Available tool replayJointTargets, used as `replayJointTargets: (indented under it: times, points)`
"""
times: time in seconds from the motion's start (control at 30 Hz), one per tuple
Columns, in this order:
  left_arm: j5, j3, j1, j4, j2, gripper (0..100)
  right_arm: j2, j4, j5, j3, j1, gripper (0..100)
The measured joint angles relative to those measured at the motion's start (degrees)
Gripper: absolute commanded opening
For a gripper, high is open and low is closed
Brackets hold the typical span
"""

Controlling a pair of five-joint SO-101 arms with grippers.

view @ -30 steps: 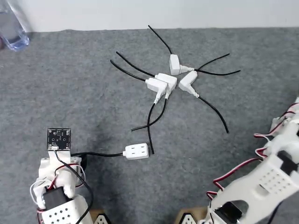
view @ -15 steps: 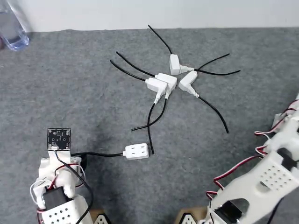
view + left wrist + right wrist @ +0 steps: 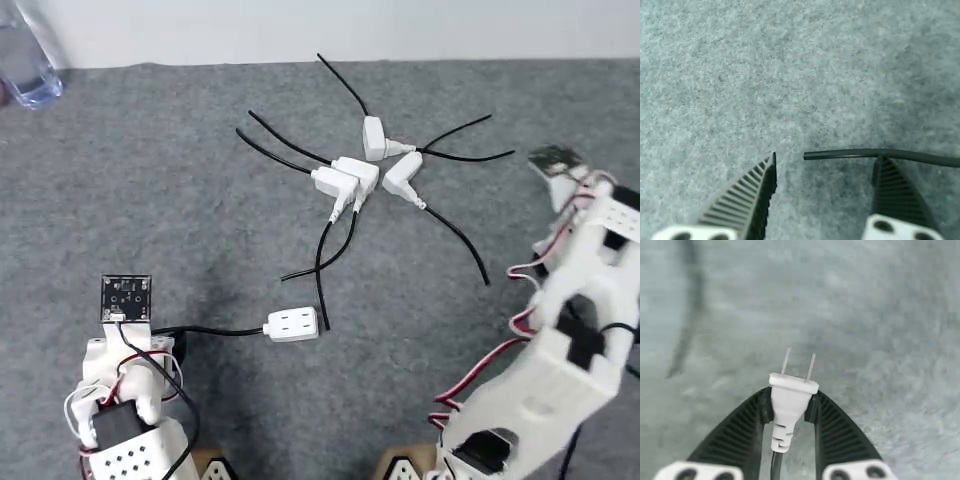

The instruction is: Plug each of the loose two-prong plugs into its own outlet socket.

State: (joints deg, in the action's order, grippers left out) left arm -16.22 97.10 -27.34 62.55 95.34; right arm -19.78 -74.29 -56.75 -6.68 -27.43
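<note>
My right gripper (image 3: 789,401) is shut on a white two-prong plug (image 3: 788,399), prongs pointing away from the wrist over the grey carpet. In the high view the right arm (image 3: 575,250) stands at the table's right side, its wrist near the far right. A white outlet block (image 3: 292,323) with slots facing up lies in the middle front, its black cord (image 3: 215,331) running to the left arm (image 3: 125,375). My left gripper (image 3: 825,172) is open low over the carpet, with a black cord end (image 3: 840,155) lying between its fingers. Several white cord pieces (image 3: 350,172) lie clustered at the centre back.
A clear plastic bottle (image 3: 25,60) stands at the back left corner. A white wall (image 3: 330,30) borders the carpet at the back. Short black cords (image 3: 455,235) trail out from the cluster towards the right arm.
The right arm has swung from the front right corner up and back along the table's right side. The left arm and the outlet block have not moved.
</note>
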Motion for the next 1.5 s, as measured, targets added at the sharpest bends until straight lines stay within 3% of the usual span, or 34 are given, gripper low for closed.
replayJointTargets:
  times: [0.3,0.63,0.87,1.17,1.5]
  points:
    - [0.00,0.00,0.00,0.00,0.00,29,7.74,-17.49,-14.07,0.09,15.82,0.8]
    - [0.00,0.00,0.00,0.00,0.00,29,8.00,-20.84,-15.47,11.43,33.32,0.9]
    - [0.00,0.00,0.00,0.00,0.00,29,9.85,-10.46,-15.47,23.12,38.15,0.9]
    - [0.00,0.00,0.00,0.00,0.00,29,15.12,13.10,-15.74,40.70,38.59,0.9]
    - [0.00,0.00,0.00,0.00,0.00,29,16.97,15.38,-13.01,43.25,38.59,1.0]
